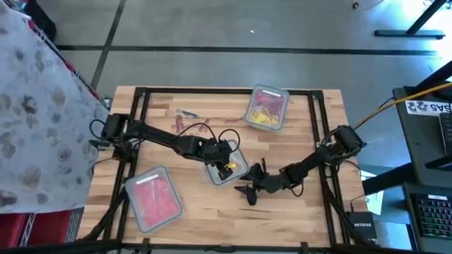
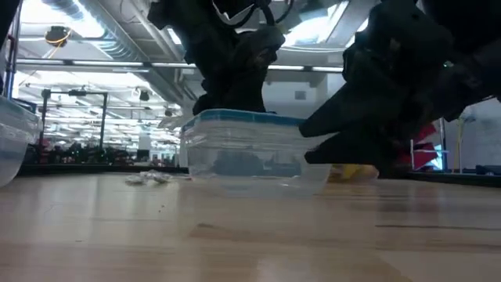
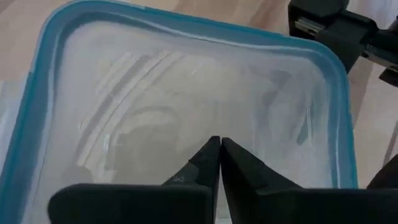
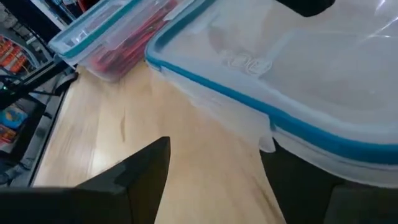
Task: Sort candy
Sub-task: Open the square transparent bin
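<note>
Wooden plank counter (image 1: 212, 212), black frame round edges.

- Clear rect. plastic container w/ red/pink candy (image 1: 154, 199): counter's 7 o'clock; also in right wrist view (image 4: 118, 37).
- Loose candy, few silvery/red wrapped pcs (image 1: 189, 121): on bare wood at 11 o'clock, apart from all containers.
- Left tool (image 3: 216, 149): over centre of counter, above clear blue-rimmed plastic container (image 3: 186, 93); finger tips pressed together, nothing seen between them.
- Clear rect. container w/ yellow and pink candy (image 1: 266, 108): 1 o'clock.
- Right tool (image 1: 253, 183): just beside blue-rimmed container at its 4 o'clock; fingers spread wide, holding nothing.
</note>
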You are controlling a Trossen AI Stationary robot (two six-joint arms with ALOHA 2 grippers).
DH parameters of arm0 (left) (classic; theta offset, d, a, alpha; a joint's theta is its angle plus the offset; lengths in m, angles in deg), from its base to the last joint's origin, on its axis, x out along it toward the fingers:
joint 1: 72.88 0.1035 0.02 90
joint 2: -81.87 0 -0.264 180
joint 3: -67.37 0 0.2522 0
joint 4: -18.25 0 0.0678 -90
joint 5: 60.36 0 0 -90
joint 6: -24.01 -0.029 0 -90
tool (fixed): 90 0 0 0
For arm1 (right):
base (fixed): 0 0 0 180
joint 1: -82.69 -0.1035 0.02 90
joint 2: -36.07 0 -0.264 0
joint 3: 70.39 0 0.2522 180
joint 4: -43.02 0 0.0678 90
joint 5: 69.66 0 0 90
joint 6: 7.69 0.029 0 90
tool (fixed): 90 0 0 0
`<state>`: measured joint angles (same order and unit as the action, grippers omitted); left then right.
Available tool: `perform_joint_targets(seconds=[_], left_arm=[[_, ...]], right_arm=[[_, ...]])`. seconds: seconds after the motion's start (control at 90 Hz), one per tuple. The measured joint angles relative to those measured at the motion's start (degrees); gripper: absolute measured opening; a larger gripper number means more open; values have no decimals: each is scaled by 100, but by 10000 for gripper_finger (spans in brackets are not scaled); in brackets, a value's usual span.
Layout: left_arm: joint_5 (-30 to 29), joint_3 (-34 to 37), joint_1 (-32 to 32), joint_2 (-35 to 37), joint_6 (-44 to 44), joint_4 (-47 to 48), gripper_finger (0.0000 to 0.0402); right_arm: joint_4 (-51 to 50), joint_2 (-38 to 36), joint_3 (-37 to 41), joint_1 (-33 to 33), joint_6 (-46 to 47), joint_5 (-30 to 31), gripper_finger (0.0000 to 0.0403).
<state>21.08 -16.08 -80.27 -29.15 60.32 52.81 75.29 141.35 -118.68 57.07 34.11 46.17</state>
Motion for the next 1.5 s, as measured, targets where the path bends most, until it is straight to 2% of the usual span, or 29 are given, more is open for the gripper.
perform_joint_targets(seconds=[0.256, 0.333, 0.433, 0.556, 0.656, 0.744, 0.911, 1.022, 1.122, 1.233, 1.5], left_arm=[[356, 59, -37, 9, 137, -231, 0], [533, 61, -37, 9, 145, -359, 0], [566, 66, -42, 9, 149, -448, 0], [546, 66, -48, 9, 140, -468, 0], [560, 66, -54, 7, 120, -497, 0], [543, 66, -58, 7, 95, -498, 0], [480, 70, -80, -21, 77, -634, 0], [232, 141, -104, 270, 85, -720, 0], [-104, 179, -107, 553, 79, -636, 0], [-274, 198, -100, 831, 50, -455, 0], [-482, 170, -177, 1530, 72, -583, 0]], right_arm=[[-50, -65, -46, -143, -1, -325, 236], [1102, -195, -170, -257, -133, -300, 236], [1290, -548, -353, -338, -362, -61, 236], [98, -635, -424, -345, -442, -86, 236], [-523, -1138, -657, -350, -403, 43, 236], [-1652, -1526, -758, -352, -396, 124, 236], [-3558, -2513, -1291, -312, -486, 623, 236], [-4771, -2861, -1555, -314, -490, 985, 236], [-5068, -3118, -1786, -315, -480, 1265, 236], [-5183, -3126, -1849, -317, -408, 1265, 236], [-5241, -3113, -1838, -319, 702, 1410, 236]])
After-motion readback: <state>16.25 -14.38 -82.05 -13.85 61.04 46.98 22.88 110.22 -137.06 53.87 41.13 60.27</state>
